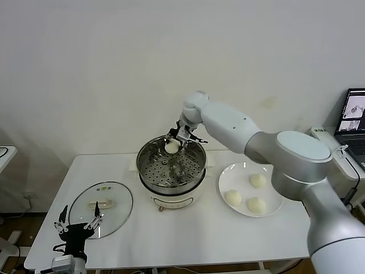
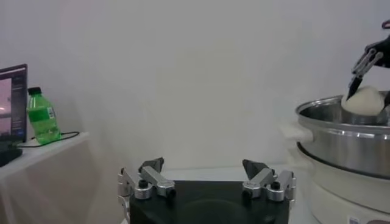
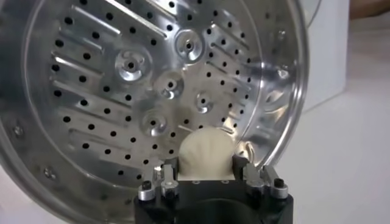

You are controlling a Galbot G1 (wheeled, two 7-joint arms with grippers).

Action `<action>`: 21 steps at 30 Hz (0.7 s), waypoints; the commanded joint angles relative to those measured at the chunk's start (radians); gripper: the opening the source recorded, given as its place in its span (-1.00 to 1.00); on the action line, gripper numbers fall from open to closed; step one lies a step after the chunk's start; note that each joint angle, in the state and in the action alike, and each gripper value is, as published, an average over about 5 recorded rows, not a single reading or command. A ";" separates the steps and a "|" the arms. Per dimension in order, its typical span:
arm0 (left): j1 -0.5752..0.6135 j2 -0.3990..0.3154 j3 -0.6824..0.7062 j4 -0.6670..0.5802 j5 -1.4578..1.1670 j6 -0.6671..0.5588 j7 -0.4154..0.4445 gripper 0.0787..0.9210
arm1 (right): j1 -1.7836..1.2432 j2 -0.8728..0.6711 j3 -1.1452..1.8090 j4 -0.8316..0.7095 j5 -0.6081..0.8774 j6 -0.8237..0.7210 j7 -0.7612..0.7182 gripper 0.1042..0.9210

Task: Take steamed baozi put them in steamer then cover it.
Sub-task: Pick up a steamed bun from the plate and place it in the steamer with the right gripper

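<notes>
My right gripper (image 1: 174,142) is shut on one creamy-white baozi (image 1: 171,147) and holds it over the far rim of the steel steamer (image 1: 197,157), above its perforated tray (image 3: 122,91). The wrist view shows the bun (image 3: 206,155) between the fingers (image 3: 169,170). Three more baozi (image 1: 234,197) (image 1: 258,180) (image 1: 255,205) lie on the white plate (image 1: 228,174). The glass cover (image 1: 102,208) with its whitish handle lies flat on the table at the left. My left gripper (image 1: 78,222) hangs open and empty near the table's front left corner, beside the cover.
The steamer (image 2: 347,143) stands mid-table on a white base. A laptop (image 1: 355,117) sits on a side table at far right. A green bottle (image 2: 41,115) stands on another side table in the left wrist view.
</notes>
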 commanded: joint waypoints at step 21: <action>-0.001 -0.002 0.018 -0.008 0.005 0.001 -0.004 0.77 | -0.033 0.034 0.068 -0.083 -0.124 0.082 0.078 0.36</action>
